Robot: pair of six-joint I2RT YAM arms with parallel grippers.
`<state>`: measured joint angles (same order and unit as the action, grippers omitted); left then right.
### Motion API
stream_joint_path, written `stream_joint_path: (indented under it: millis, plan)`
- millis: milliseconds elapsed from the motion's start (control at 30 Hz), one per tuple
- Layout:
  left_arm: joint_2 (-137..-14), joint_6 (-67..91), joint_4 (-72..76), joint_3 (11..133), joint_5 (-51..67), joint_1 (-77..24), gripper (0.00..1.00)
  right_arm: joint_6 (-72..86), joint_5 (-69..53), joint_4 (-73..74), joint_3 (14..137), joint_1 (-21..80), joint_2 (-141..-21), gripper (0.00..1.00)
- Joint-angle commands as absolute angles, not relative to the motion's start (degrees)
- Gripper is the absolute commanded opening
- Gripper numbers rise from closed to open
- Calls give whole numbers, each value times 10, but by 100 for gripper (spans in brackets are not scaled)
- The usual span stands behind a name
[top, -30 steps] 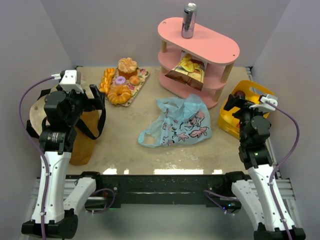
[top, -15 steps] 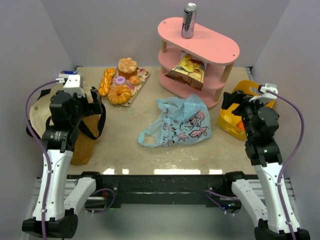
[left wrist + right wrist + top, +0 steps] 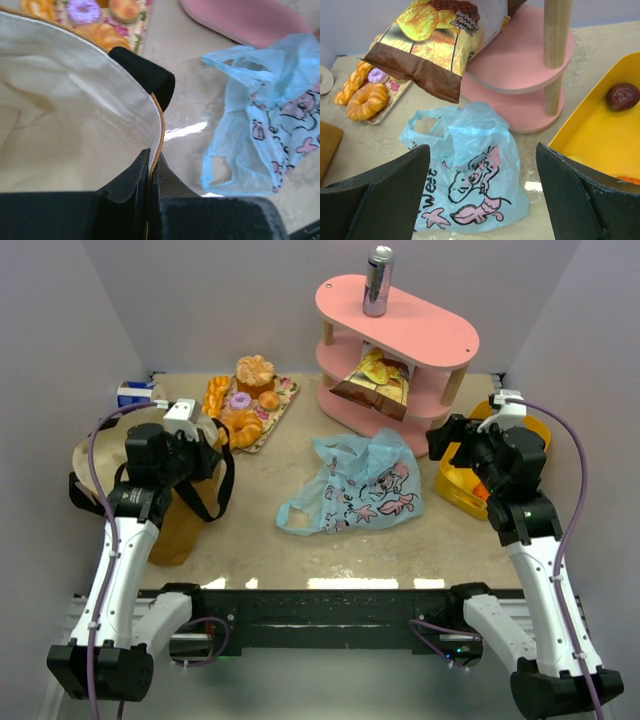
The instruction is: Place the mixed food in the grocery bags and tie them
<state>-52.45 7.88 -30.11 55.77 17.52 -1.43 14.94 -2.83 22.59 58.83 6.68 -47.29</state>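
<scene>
I am pinching the rim of the tan canvas tote with black straps [image 3: 75, 115] in my left claw [image 3: 151, 157]. Its two fingers are pressing together with only the fabric edge between them, just below the spot where one black strap [image 3: 150, 80] is folding over the rim. The tote is standing open at the left side of the table [image 3: 260, 530], its pale lining facing my wrist camera.

I am holding my right claw [image 3: 481, 149] spread wide with nothing in it. It is hovering above the table between the pink three-tier oval shelf [image 3: 430, 330] and the yellow plastic basket [image 3: 470, 490], and looking down on the thin light-blue plastic bag with pink cartoon prints [image 3: 365, 480]. That bag is lying crumpled and flat in the middle of the table, with a loop handle pointing toward the near edge.

The food is sitting outside both bags:
- The tall silver can [image 3: 377, 282] is standing upright on top of the shelf.
- The shiny snack packet with the yellow chips picture [image 3: 435, 40] is leaning out of the shelf's middle tier.
- The golden glazed ring doughnut [image 3: 242, 427] and the small orange bun [image 3: 269, 400] are resting on the floral tray [image 3: 283, 400] at the back left.
- A dark red fruit [image 3: 622, 96] is lying in the basket.
</scene>
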Motion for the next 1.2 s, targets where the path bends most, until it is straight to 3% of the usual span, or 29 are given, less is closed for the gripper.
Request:
stream_joint_path:
  millis: [0, 367, 667, 767, 800, 867, 900, 1000, 1067, 1167]
  plan:
    - [-535, 156, -187, 542, 281, -63, 0, 145, -79, 226, 611, 65, -480, 89]
    - [-562, 302, -10, 514, 198, -242, 0, 150, -90, 229, 609, 65, -489, 88]
    - [-663, 370, 135, 520, 153, -364, 0, 147, -100, 230, 606, 64, -497, 89]
    - [-701, 360, 131, 554, 165, -374, 15, 144, -100, 235, 606, 65, -499, 90]
    - [-709, 342, 123, 563, 168, -374, 29, 143, -98, 236, 606, 64, -499, 90]
    - [-712, 313, 79, 587, 161, -374, 43, 141, -95, 239, 606, 64, -500, 90]
    - [-708, 275, 59, 611, 147, -374, 55, 139, -94, 241, 606, 65, -501, 90]
    - [-697, 160, -34, 676, 128, -374, 71, 137, -95, 239, 607, 65, -503, 91]
    - [-690, 107, -105, 704, 69, -374, 76, 137, -106, 232, 605, 65, -504, 98]
    - [-663, 20, -159, 731, -48, -373, 85, 126, -119, 231, 605, 65, -510, 98]
